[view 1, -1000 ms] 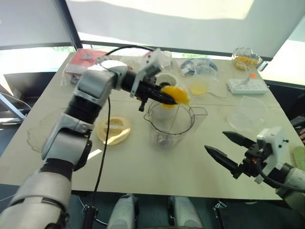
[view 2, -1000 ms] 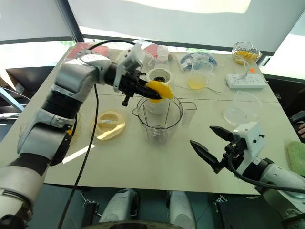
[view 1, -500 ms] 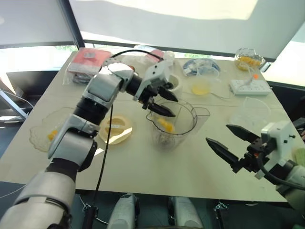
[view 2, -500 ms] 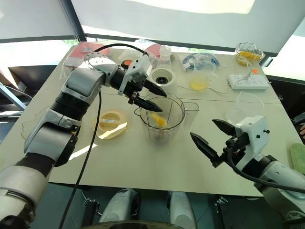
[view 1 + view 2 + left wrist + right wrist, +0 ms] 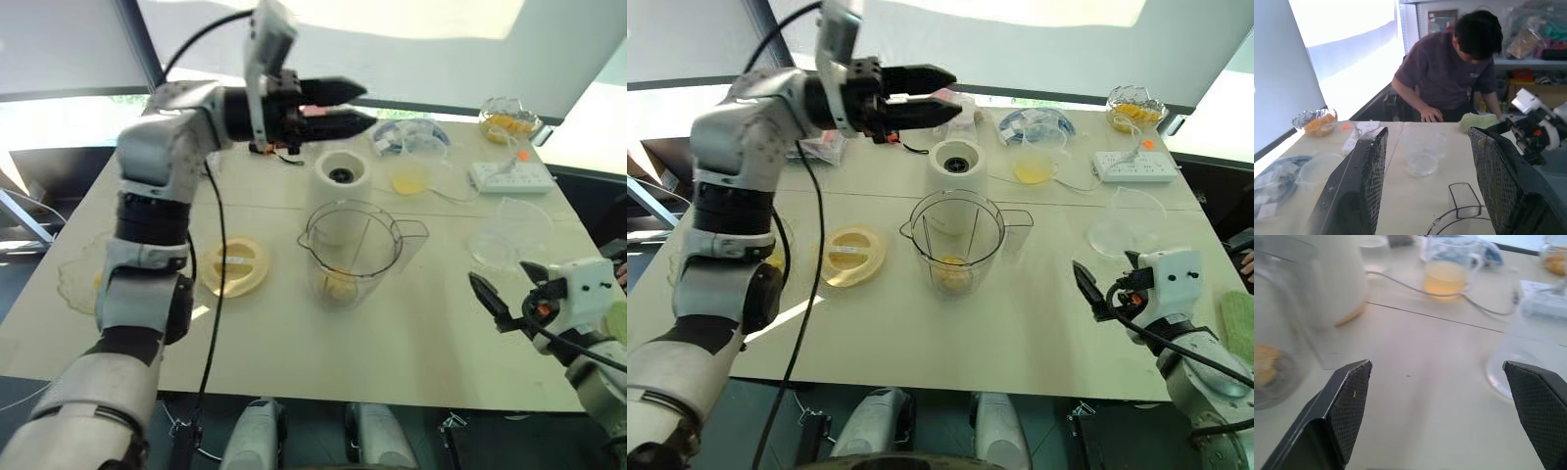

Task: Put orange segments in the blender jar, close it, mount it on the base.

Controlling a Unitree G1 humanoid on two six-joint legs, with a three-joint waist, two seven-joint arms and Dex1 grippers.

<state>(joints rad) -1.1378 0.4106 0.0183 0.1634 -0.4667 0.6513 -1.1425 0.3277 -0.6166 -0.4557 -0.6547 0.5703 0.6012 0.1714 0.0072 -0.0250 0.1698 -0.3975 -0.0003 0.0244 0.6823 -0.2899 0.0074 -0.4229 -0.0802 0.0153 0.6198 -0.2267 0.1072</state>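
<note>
Left eye view gives us one yellow lid point(image 5: 235, 265) toward the table's point(image 5: 411, 343) left edge, one jar point(image 5: 350, 253) mid-table with orange segments point(image 5: 339, 285) at its bottom, and one white base point(image 5: 341, 179) just behind it. Our left gripper point(image 5: 355, 107) hangs above them, fingers parted, empty. Our right gripper point(image 5: 502, 297), spread wide, holds nothing near the right edge.

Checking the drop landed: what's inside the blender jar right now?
An orange segment lies at the bottom of the blender jar. The blade hub beneath is covered.
</note>
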